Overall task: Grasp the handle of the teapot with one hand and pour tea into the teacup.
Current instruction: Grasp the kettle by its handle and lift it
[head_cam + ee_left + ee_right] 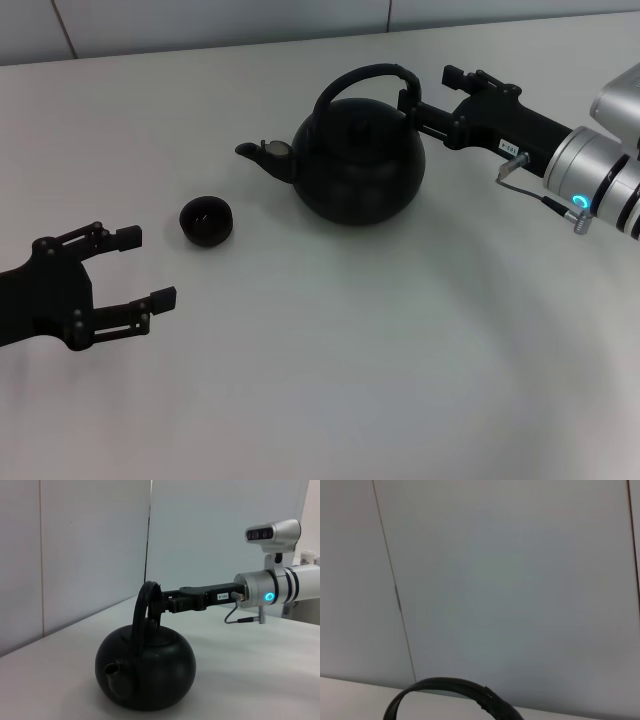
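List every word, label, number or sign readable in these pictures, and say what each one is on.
Small white label on the right gripper, visible in the head view and the left wrist view: dark characters, too small to read.
Round-bellied matte black teapot: no text visible.
Tiny dark round teacup: no text visible.
All-black left gripper: no text visible.

The teapot (352, 160) looks dull black and smooth. The teacup (206, 220) is dark and a bit shiny. The bench (330, 360) is plain, smooth, matt white. The right arm (600, 170) is shiny silver metal.
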Action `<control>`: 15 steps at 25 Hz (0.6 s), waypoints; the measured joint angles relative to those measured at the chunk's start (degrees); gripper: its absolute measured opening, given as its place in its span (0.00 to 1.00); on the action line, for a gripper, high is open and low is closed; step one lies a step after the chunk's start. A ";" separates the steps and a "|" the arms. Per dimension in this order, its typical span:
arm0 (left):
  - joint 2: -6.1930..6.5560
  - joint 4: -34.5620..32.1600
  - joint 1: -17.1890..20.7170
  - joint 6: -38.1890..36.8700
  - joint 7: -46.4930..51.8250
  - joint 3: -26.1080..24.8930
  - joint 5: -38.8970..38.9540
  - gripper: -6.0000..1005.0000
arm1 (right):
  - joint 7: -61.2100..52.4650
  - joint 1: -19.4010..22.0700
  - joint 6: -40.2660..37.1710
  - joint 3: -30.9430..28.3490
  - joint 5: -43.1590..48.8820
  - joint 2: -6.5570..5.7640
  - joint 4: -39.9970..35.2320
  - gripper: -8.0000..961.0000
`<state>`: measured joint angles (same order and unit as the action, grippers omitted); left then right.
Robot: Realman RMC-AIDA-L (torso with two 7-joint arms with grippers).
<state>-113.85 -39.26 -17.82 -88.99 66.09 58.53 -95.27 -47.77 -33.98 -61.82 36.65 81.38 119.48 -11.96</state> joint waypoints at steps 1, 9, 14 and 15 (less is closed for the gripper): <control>-0.11 -0.10 0.10 0.01 0.00 -0.06 0.00 0.85 | 0.00 0.00 0.00 0.00 0.00 0.00 0.00 0.82; -0.25 -0.13 0.18 0.22 0.00 0.13 0.00 0.85 | -0.04 -0.12 0.71 0.00 0.01 -0.12 -0.06 0.82; -0.31 -0.13 0.23 0.24 0.00 0.26 0.00 0.85 | -0.04 -0.69 2.28 0.01 0.01 -0.12 0.00 0.82; -0.31 -0.13 0.23 0.24 0.00 0.26 0.00 0.85 | -0.04 -0.69 2.28 0.01 0.01 -0.12 0.00 0.82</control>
<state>-114.17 -39.39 -17.59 -88.75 66.09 58.79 -95.27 -47.81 -34.67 -59.54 36.65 81.39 119.35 -11.96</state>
